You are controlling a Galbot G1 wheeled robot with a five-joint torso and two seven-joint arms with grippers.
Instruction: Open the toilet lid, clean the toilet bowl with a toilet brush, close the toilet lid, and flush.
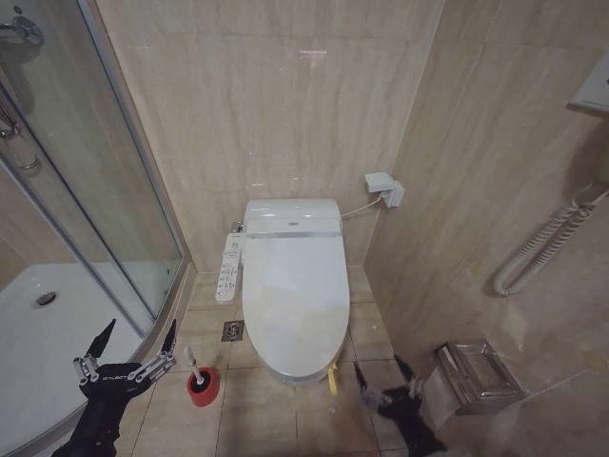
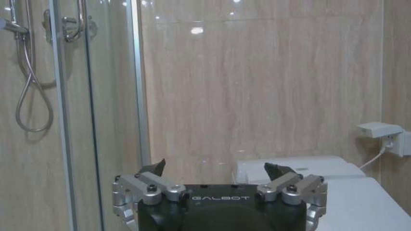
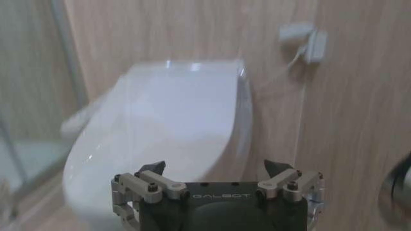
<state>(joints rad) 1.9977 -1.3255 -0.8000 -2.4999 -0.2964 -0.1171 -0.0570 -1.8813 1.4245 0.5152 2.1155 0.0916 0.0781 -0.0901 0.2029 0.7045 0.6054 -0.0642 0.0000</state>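
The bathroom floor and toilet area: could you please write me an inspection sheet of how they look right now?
Surface: beige tiled floor, with a drain grate.
Job's things: toilet lid closed, yellow strap at its front; toilet brush standing in the red holder.
Clutter: nothing seen.
Grippers: left gripper open, beside the holder; right gripper open, by the lid's front.
Cables: cord to the wall socket.
Surroundings: glass shower enclosure, paper holder.

White glossy toilet lid point(image 1: 293, 290) lies shut, a yellow strap point(image 1: 332, 379) hanging at its front edge. The toilet brush point(image 1: 191, 362) stands upright in a red holder cup point(image 1: 202, 387) beside it.
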